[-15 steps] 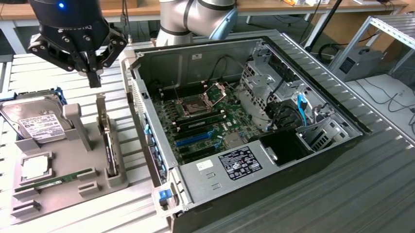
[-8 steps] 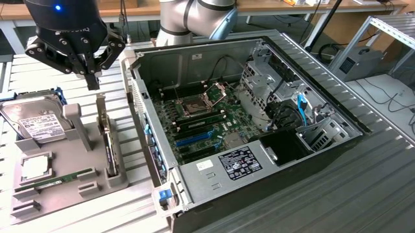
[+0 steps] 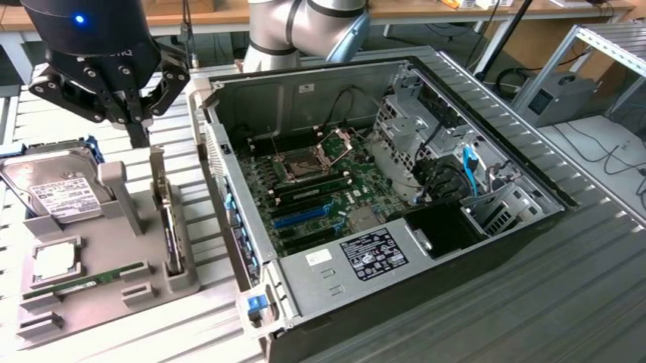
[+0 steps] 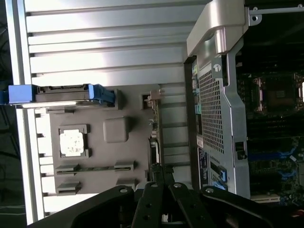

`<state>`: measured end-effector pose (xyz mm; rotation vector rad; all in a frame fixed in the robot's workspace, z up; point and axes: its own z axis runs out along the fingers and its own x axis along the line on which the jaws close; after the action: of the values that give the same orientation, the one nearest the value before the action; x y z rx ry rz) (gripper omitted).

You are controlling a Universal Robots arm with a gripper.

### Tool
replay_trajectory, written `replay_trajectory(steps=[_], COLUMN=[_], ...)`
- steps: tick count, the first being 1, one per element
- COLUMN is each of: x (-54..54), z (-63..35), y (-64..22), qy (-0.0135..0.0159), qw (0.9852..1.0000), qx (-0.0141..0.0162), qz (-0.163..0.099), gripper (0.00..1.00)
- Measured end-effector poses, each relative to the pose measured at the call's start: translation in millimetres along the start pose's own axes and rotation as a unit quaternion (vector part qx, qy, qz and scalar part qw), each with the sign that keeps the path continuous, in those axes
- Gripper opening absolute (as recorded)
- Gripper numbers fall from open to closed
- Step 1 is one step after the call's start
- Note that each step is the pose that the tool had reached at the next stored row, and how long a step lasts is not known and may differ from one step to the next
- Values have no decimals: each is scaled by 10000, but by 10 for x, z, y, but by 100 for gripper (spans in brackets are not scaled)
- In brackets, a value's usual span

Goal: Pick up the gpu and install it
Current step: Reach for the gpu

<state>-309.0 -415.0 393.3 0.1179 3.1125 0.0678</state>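
Counts only:
- Robot arm (image 3: 302, 26): one.
- Gripper (image 3: 126, 113): one.
- Computer case (image 3: 302, 76): one, and it was open.
- Motherboard (image 3: 323, 189): one, inside the case.
- CPU socket (image 3: 302, 165): one, on the motherboard.
- Blue cable (image 3: 470, 170): one.
- Black label (image 3: 374, 253): one, on the inner metal cover.
- White sticker (image 3: 320, 257): one, beside the black label.
- Gray holder tray (image 3: 131, 242): one, next to the case.
- Gpu (image 3: 172, 234): one, in the tray, stood on edge.
- Hard drive (image 3: 56, 189): one, in the tray.
- CPU chip (image 3: 56, 259): one, in the tray.
- Green RAM stick (image 3: 86, 283): one, in the tray.
- Slots on the board were too crowded to count surely.
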Motion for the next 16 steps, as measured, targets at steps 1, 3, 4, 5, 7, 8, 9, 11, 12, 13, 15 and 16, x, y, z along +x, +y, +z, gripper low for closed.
replay_trajectory(steps=[1, 3, 4, 5, 7, 8, 9, 11, 12, 13, 15, 16], x=[4, 10, 14, 16, 19, 21, 23, 27, 30, 31, 31, 31], z=[0, -1, -2, -3, -4, -5, -5, -6, -7, -7, -7, -7], y=[-11, -31, -45, -58, -85, -97, -108, -129, -137, -140, -140, -140], qy=[0, 0, 0, 0, 0, 0, 0, 0, 0, 0, 0, 0], qw=[10000, 10000, 10000, 10000, 10000, 10000, 10000, 10000, 10000, 10000, 10000, 10000], qx=[0, 0, 0, 0, 0, 0, 0, 0, 0, 0, 0, 0], qz=[0, 0, 0, 0, 0, 0, 0, 0, 1, 1, 0, 0], gripper=[11, 11, 11, 11, 11, 11, 11, 11, 11, 11, 11, 11])
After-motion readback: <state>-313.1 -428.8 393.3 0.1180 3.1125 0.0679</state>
